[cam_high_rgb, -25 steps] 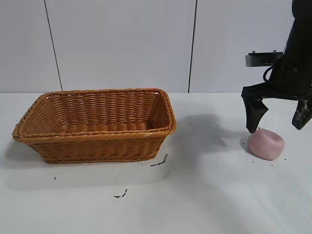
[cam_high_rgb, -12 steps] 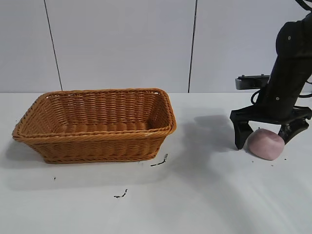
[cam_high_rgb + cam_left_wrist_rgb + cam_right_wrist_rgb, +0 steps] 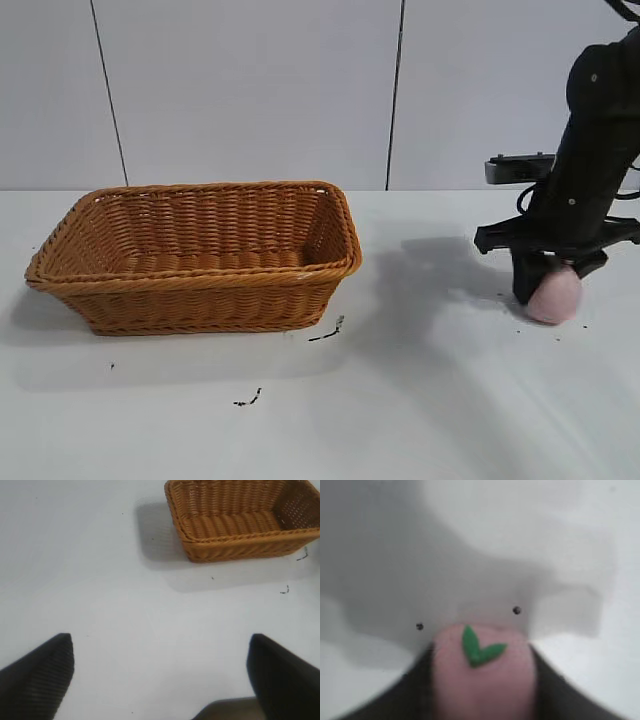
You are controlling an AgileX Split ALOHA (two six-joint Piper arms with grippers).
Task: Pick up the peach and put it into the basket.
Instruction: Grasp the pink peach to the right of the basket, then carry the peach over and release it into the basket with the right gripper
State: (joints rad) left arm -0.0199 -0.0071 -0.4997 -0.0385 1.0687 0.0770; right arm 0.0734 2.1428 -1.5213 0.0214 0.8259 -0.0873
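Note:
The pale pink peach (image 3: 556,297) lies on the white table at the right. My right gripper (image 3: 548,285) is down on it and shut on it. The right wrist view shows the peach (image 3: 482,680) with its green leaf squeezed between the two dark fingers (image 3: 420,690). The orange-brown wicker basket (image 3: 200,290) stands at the left of the table, well apart from the peach; it also shows in the left wrist view (image 3: 240,550). My left gripper (image 3: 160,670) is open and empty above bare table, outside the exterior view.
A few small dark specks (image 3: 325,333) lie on the table in front of the basket's right corner. A grey panelled wall stands behind the table.
My right gripper came down around the peach with its fingers apart, then closed on it. The peach looks narrower between the fingers. The basket has not moved.

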